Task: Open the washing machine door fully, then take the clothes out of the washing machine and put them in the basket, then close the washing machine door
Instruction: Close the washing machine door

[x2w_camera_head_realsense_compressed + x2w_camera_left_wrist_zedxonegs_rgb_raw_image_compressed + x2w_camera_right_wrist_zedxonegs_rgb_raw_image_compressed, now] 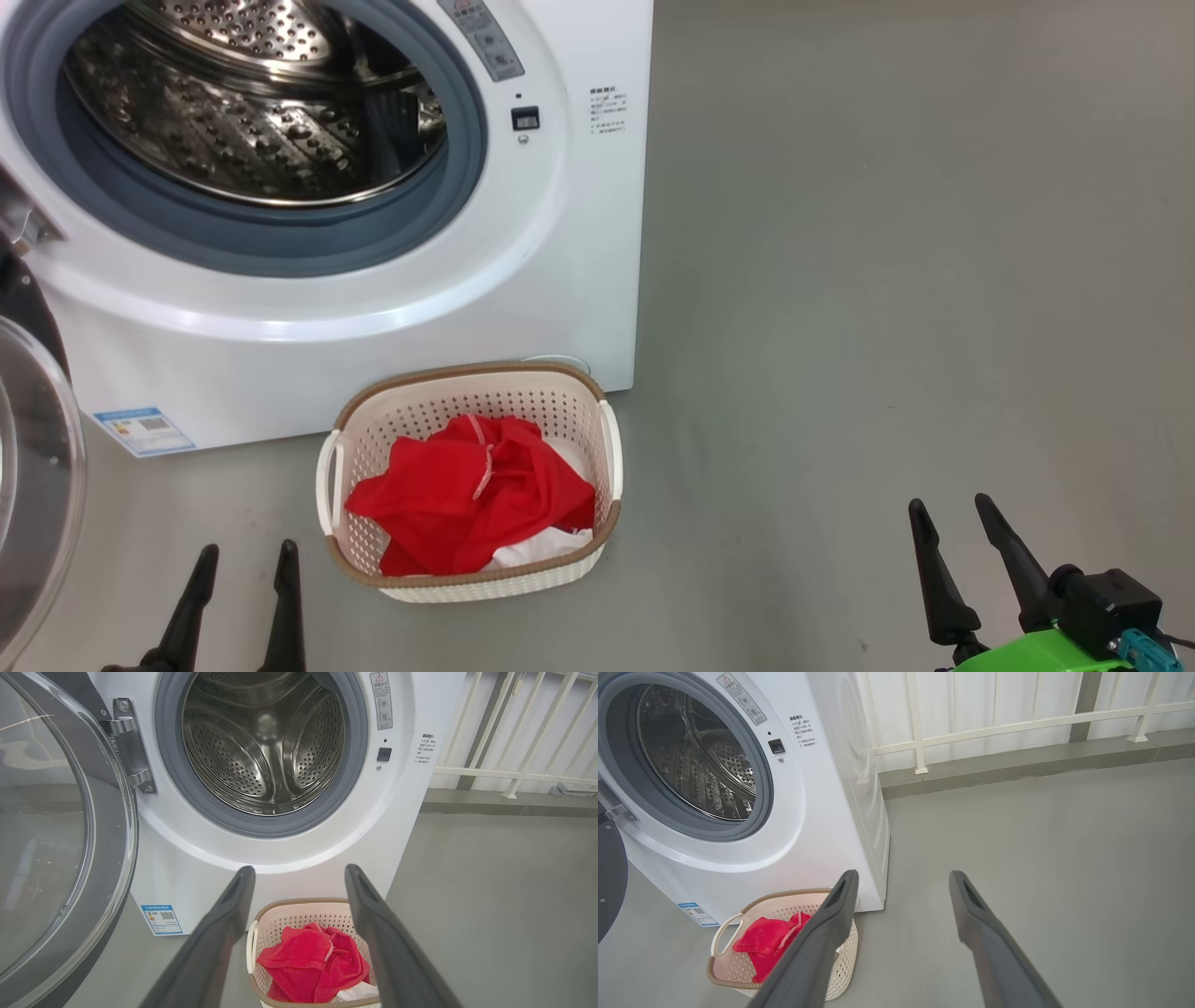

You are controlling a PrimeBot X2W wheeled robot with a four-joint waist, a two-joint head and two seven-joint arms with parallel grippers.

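The white washing machine (355, 308) stands with its steel drum (264, 746) bare of laundry. Its door (56, 830) hangs wide open at the left, glass bowl facing out. On the floor before the machine sits the cream basket (471, 392), holding the red clothes (471, 495) with some white cloth showing. My left gripper (246, 553) is open at the lower left, just left of the basket, holding nothing. My right gripper (952, 509) is open at the lower right, well clear of the basket, also holding nothing.
Grey floor (887, 280) spreads to the right of the machine. A white railing (1017, 718) and a low grey kerb (1017, 770) run behind it. The open door's rim (37, 485) juts out close to my left gripper.
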